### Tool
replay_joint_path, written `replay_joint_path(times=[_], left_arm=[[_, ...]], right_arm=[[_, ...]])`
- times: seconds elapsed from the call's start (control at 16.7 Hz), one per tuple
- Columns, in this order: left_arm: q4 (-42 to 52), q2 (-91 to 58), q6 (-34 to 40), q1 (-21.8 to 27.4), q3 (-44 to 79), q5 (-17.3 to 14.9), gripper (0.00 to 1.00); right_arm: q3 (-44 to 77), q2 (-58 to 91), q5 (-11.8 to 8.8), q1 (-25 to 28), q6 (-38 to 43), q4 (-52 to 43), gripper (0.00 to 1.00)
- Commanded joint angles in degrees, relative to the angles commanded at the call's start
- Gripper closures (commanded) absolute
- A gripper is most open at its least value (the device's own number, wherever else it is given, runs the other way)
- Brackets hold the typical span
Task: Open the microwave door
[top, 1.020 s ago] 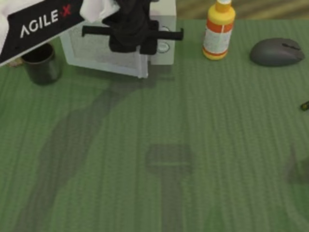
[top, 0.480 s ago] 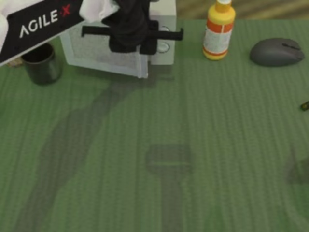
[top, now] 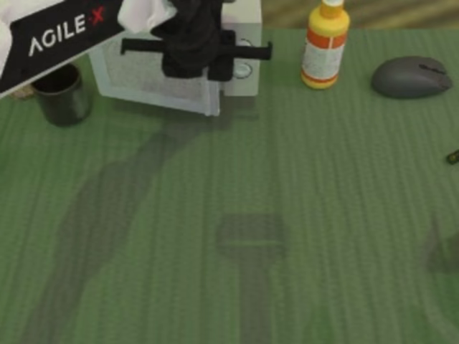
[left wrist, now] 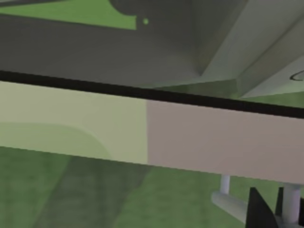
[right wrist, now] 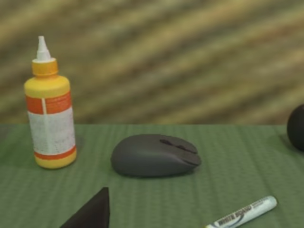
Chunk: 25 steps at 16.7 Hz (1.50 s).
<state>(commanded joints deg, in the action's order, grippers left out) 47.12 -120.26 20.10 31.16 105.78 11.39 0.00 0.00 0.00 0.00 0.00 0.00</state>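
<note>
Apparently left claw [top: 214, 72] over the door's [top: 154, 79] free edge, grip unreadable.

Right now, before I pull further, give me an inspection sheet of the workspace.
Surface: green mat, arm shadows on it.
Job's things: microwave at the back left; door ajar, its free edge swung out from the front.
Clutter: dark cup left of the microwave; yellow bottle, grey mouse and a marker on the right.
Grippers: left gripper at the door's front; right gripper only a dark tip in its wrist view.
Cables: nothing seen.
Surroundings: tan striped backdrop.
</note>
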Motion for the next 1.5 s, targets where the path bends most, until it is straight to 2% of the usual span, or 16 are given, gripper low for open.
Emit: replay_joint_path(times=[0.3, 0.66, 1.5], left_arm=[[-0.16, 0.21, 0.09, 0.38, -0.02, -0.44, 1.00], [-3.06, 4.28, -5.01, -0.82, -6.56, -2.69, 1.00], [-3.21, 4.47, -5.20, -0.86, -6.78, -2.78, 1.00]], right_arm=[[0.00, 0.00, 0.00, 0.00, 0.00, 0.00, 0.00], [0.00, 0.00, 0.00, 0.00, 0.00, 0.00, 0.00], [0.00, 0.00, 0.00, 0.00, 0.00, 0.00, 0.00]])
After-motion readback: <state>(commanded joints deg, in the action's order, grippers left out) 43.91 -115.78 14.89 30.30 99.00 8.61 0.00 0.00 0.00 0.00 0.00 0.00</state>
